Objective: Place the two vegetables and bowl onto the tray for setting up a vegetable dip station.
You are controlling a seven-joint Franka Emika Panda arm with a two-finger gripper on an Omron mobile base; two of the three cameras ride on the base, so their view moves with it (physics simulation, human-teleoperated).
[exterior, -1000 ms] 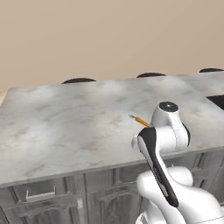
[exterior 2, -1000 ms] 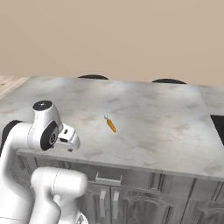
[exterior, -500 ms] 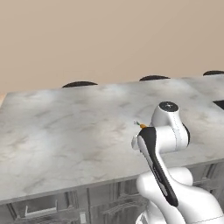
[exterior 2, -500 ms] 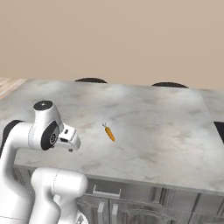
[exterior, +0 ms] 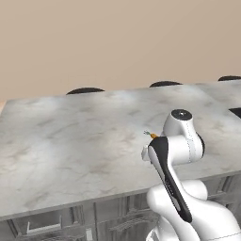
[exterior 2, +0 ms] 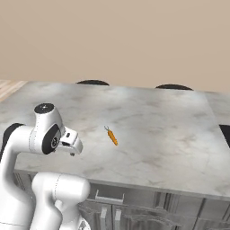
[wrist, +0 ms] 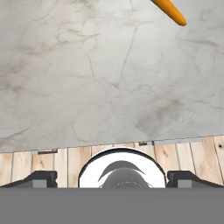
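The marble counter (exterior 2: pixel 161 130) spans the scene, above grey cabinets (exterior 2: pixel 148 211). The arm (exterior 2: pixel 45 134) is folded low at the counter's near edge, its gripper (exterior 2: pixel 72 144) spread wide and holding nothing. The carrot (exterior 2: pixel 112 136) lies alone on the marble, well apart from the gripper, and shows at the top edge of the hand view (wrist: pixel 168 11). No writing is legible anywhere.

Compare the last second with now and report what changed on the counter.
The whole picture shifted in both base views, so the base drove and the cameras moved with it; the marble counter now sits closer and lower in frame. The carrot has not moved on the counter and lies untouched. The gripper stayed open and empty, hanging over the counter's near edge, short of the carrot.
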